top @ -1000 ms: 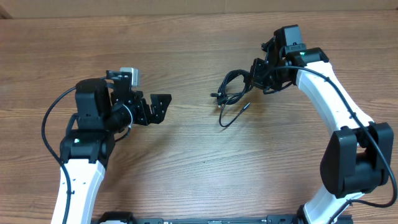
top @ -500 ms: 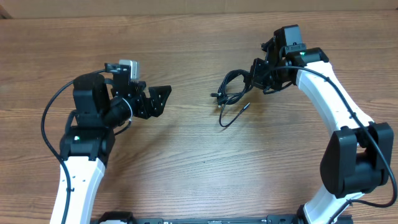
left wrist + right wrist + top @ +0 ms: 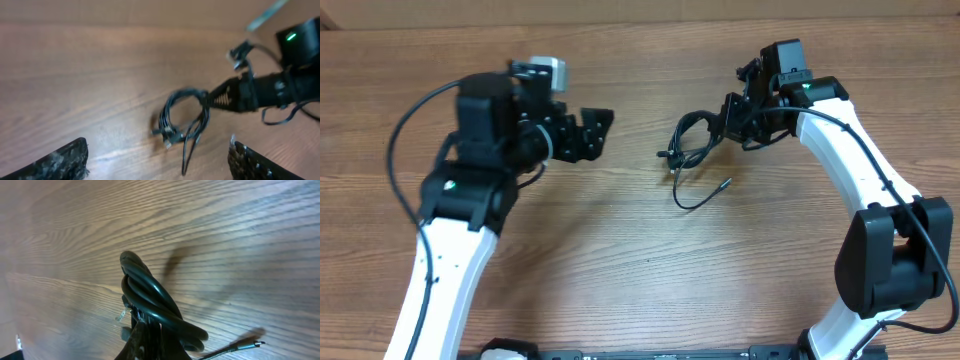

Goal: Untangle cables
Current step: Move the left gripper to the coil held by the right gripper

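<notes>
The cables [image 3: 692,142], a thin black coil that is likely light, limp and snag-prone, are pinched by the closed right tool [image 3: 725,125] just over the table [image 3: 620,260], so the wide-open left tool [image 3: 595,132], well apart, should probably take the loose tail [image 3: 715,191].

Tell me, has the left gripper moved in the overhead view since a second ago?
Yes. The left gripper has shifted toward the far edge of the table and closer to the cable bundle held by the right gripper.
</notes>
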`<act>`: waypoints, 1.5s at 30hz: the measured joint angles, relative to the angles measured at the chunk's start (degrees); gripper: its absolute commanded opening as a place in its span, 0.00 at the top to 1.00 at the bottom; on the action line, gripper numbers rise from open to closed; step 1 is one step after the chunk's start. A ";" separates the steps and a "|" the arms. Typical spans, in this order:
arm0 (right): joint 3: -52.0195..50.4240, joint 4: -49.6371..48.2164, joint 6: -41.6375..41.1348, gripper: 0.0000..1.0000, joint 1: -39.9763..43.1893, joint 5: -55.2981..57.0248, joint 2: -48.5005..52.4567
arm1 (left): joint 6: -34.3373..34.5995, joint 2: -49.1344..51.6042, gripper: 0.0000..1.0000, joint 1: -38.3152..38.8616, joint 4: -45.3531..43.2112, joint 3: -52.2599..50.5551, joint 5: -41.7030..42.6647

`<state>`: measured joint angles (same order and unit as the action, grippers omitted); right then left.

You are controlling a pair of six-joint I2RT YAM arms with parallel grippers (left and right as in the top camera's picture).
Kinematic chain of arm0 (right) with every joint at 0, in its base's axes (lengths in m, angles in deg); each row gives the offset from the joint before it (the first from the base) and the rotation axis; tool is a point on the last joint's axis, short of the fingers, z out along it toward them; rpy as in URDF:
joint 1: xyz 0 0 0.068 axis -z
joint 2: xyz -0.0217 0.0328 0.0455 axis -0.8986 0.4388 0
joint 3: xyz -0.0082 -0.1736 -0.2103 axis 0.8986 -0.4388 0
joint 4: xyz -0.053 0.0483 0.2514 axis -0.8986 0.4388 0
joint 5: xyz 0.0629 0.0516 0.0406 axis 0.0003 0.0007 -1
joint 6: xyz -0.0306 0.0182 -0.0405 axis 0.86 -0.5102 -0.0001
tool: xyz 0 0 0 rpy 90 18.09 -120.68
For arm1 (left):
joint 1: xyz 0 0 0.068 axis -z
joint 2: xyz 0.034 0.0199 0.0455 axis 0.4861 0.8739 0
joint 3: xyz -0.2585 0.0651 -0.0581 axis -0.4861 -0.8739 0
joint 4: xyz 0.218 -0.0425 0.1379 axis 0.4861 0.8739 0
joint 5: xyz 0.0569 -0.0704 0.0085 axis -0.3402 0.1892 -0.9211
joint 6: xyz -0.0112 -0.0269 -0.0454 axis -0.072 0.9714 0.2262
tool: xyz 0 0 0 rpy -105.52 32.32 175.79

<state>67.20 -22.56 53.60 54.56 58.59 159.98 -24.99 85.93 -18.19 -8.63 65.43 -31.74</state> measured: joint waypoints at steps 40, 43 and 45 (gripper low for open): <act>5.16 1.77 1.42 0.96 -5.57 -27.08 -9.77 | -2.27 20.59 0.11 -1.01 -16.94 0.00 29.86; 5.16 1.42 1.46 0.96 -5.57 -26.80 -9.77 | -4.17 20.59 0.09 -1.79 -14.43 0.00 31.08; 5.16 1.14 1.49 0.96 -5.57 -26.56 -9.77 | -5.46 20.59 0.09 -2.49 -12.87 0.00 31.74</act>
<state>72.36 -21.43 55.09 48.99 32.03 150.21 -30.46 106.52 -20.68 -21.51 65.43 -0.01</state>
